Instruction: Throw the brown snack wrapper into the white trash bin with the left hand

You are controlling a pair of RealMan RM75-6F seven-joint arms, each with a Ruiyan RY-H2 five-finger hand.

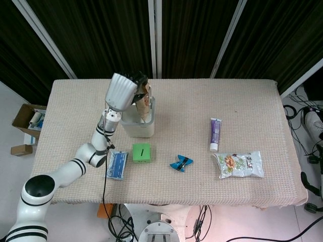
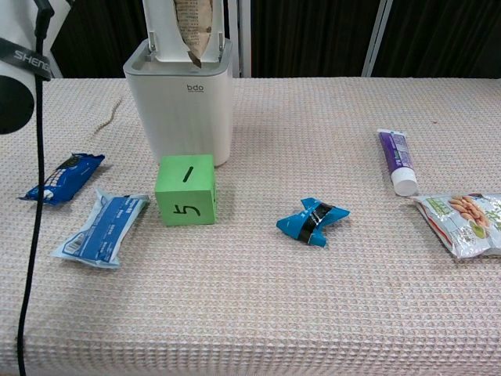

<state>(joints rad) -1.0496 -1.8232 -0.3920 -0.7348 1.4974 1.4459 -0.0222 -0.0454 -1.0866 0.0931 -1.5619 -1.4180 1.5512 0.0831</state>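
My left hand (image 1: 122, 91) hangs above the white trash bin (image 1: 140, 126) and grips the top of the brown snack wrapper (image 1: 145, 103). In the chest view the wrapper (image 2: 194, 23) dangles upright with its lower end at the opening of the bin (image 2: 182, 106), in front of the raised lid. The hand itself is above the top edge of that view. Of my right hand only a dark sliver (image 1: 309, 182) shows at the right edge of the head view, off the table.
A green cube (image 2: 185, 189) stands just in front of the bin. Two blue packets (image 2: 102, 227) (image 2: 63, 177) lie to its left. A crumpled blue wrapper (image 2: 312, 221), a purple tube (image 2: 397, 161) and a nut bag (image 2: 466, 223) lie to the right.
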